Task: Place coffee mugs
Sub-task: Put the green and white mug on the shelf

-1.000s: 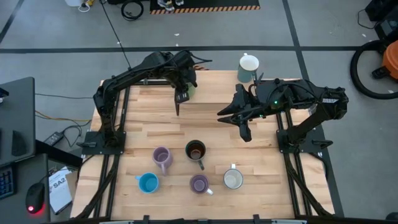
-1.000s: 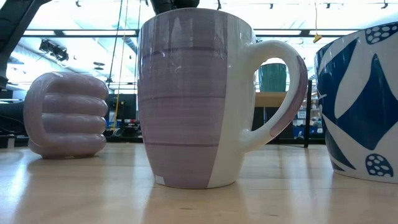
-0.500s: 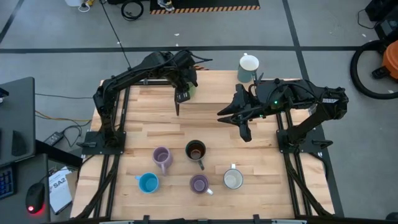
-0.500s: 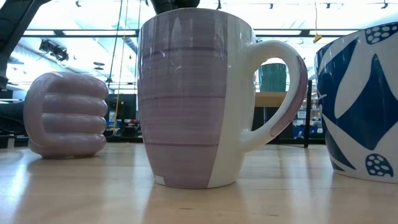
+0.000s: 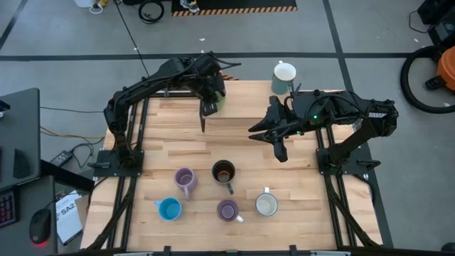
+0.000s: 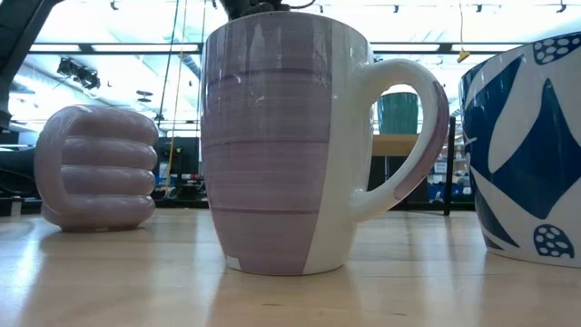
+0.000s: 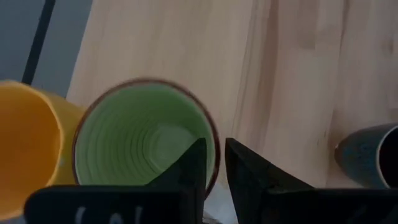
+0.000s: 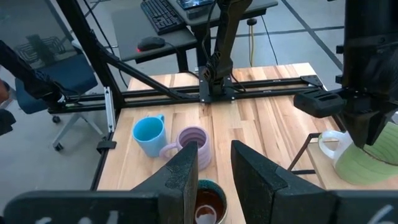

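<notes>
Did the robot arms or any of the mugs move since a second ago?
Hardly anything. The left arm's elbow shifted a little; its left gripper remains part open at the rim of the green ribbed mug at the table's far edge. The right gripper hangs in the same spot above the wooden table, holding nothing. The blue mug, the two lilac mugs, the dark mug and the white mug stayed put.

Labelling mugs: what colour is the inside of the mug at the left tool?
Light green inside the mug, with a brown rim; left wrist view shows it best.
</notes>
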`<state>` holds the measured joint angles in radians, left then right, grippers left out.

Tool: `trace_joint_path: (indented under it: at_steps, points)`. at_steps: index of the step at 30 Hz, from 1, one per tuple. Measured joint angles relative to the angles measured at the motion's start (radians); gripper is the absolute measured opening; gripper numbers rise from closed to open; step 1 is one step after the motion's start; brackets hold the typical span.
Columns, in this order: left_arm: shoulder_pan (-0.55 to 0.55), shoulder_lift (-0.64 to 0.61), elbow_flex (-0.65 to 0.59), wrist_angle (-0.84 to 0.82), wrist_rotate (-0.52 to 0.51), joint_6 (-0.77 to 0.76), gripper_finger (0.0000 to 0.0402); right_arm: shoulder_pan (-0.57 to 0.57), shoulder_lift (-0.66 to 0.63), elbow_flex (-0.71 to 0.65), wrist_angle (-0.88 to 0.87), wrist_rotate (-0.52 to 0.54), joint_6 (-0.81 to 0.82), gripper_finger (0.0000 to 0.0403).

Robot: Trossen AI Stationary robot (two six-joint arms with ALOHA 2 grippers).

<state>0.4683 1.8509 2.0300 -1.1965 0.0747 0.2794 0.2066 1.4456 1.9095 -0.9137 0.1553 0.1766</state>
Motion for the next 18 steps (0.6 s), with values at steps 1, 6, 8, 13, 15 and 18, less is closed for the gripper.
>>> trace_joint_path:
  at_steps: [1,6,8,13,15,18]
  points:
    - [0.000,-0.004,0.000,0.008,0.005,0.000,0.0064,0.000,0.000,0.000,-0.001,0.000,-0.002,0.0102]
    - [0.000,-0.047,0.000,0.020,0.093,-0.005,0.0064,0.000,-0.011,0.000,-0.016,0.002,0.003,0.0102]
    - [-0.005,-0.071,0.000,0.021,0.124,-0.023,0.0064,0.000,-0.020,0.000,-0.038,0.013,0.006,0.0102]
    - [-0.046,-0.104,-0.011,0.024,0.131,-0.048,0.0064,-0.001,-0.032,0.000,-0.082,0.083,0.007,0.0102]
    - [-0.066,-0.109,-0.024,0.025,0.127,-0.053,0.0064,-0.008,-0.034,0.000,-0.121,0.113,0.006,0.0102]
    - [-0.093,-0.108,-0.049,0.043,0.124,-0.074,0.0064,-0.025,-0.032,0.000,-0.178,0.128,0.007,0.0102]
